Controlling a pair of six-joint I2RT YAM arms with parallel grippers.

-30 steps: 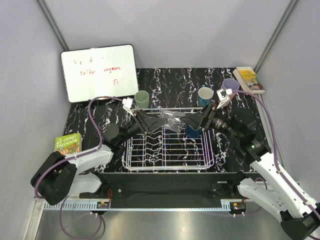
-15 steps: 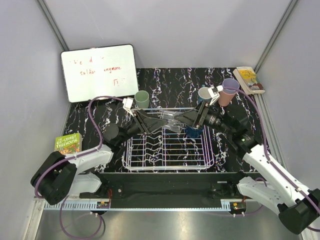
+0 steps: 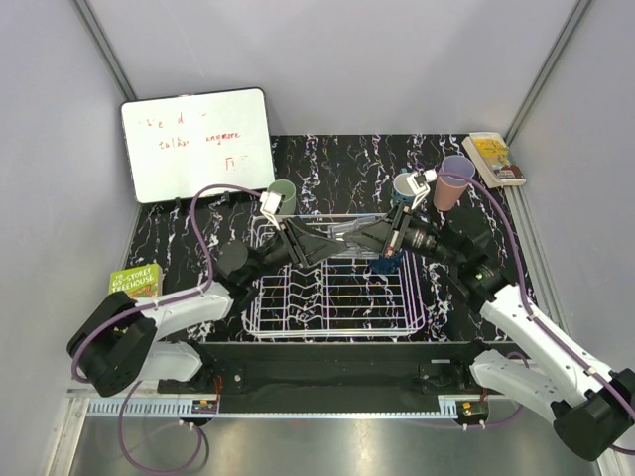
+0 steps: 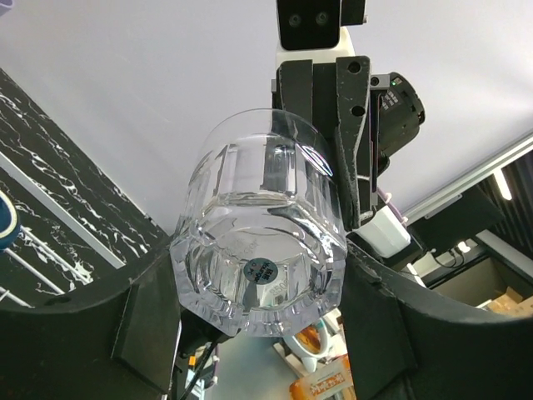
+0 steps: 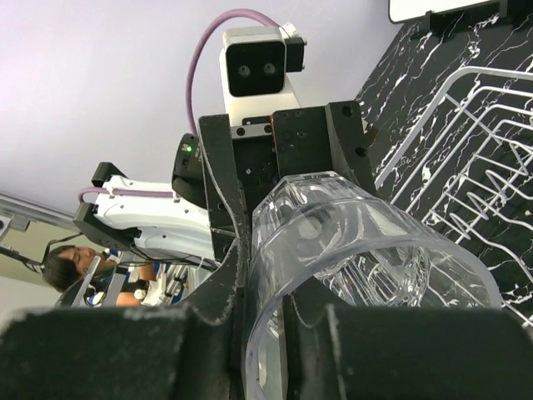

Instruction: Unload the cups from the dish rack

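Observation:
A clear glass cup [image 3: 342,235] hangs on its side above the white dish rack [image 3: 327,297], held from both ends. My left gripper [image 3: 322,241] is shut across its thick base [image 4: 258,267], one finger on each side. My right gripper [image 3: 369,236] is shut on the rim wall [image 5: 366,242], one finger [image 5: 223,275] outside and the other inside the mouth. A dark blue cup [image 3: 387,263] stands in the rack's right end. On the table behind the rack stand the pale green cup [image 3: 282,194], the teal cup [image 3: 405,188] and the lavender cup [image 3: 454,180].
A whiteboard [image 3: 196,144] leans at the back left. A green book [image 3: 135,282] lies at the left edge and a yellow book [image 3: 493,157] at the back right corner. Grey walls close in both sides.
My right arm has reached left to the glass and its jaws have closed on the rim. The left gripper has kept its hold and shifted slightly right with the glass.

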